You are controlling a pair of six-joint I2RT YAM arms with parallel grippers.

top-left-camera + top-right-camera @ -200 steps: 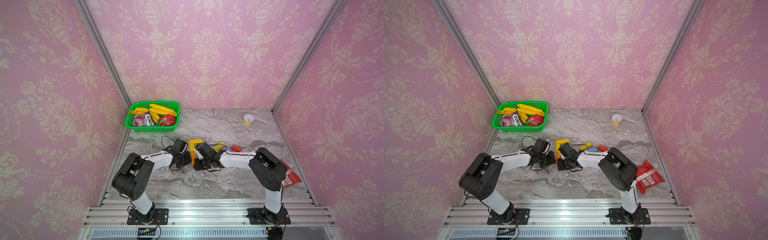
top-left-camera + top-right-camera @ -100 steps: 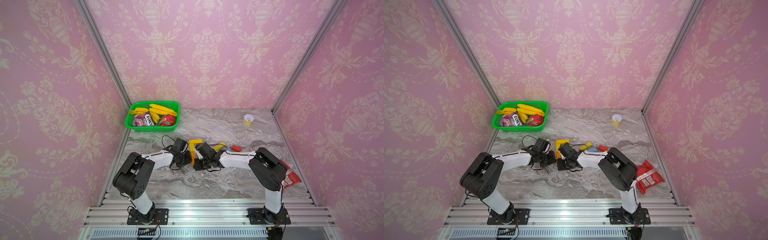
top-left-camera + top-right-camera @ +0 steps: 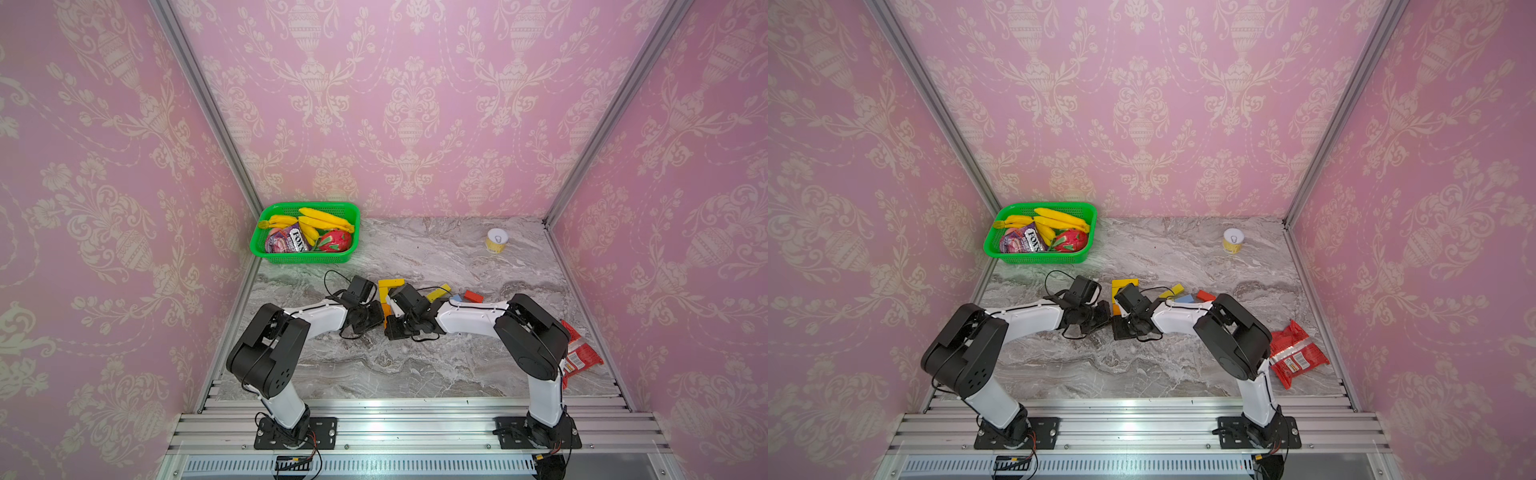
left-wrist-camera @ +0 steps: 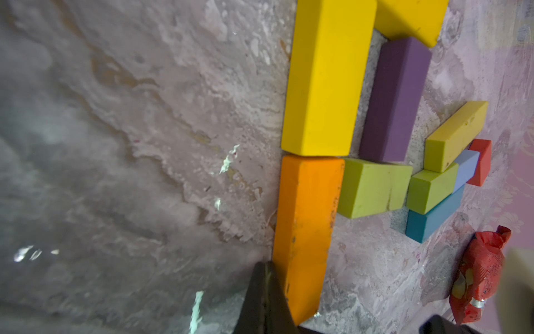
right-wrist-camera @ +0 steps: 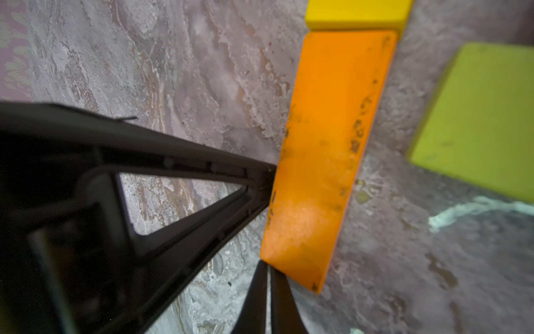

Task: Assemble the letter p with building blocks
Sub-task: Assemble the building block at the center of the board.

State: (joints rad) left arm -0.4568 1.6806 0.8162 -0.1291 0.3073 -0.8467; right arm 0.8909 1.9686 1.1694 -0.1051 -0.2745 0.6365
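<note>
Both top views: marble tabletop point(image 3: 415, 365) bearing building blocks point(image 3: 390, 284); pink damask walls point(image 3: 415, 83).

so the orange block point(image 5: 326, 162) butts against a yellow block point(image 5: 358, 13), lime block point(image 5: 479, 115) sits apart. right gripper point(image 5: 268, 269) and left gripper point(image 5: 267, 179), both pinched closed, tips on the orange one's edge

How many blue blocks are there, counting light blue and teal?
2. The light blue block lies next to the red block; the teal block sits beside a lime green block. More may be hidden.
</note>
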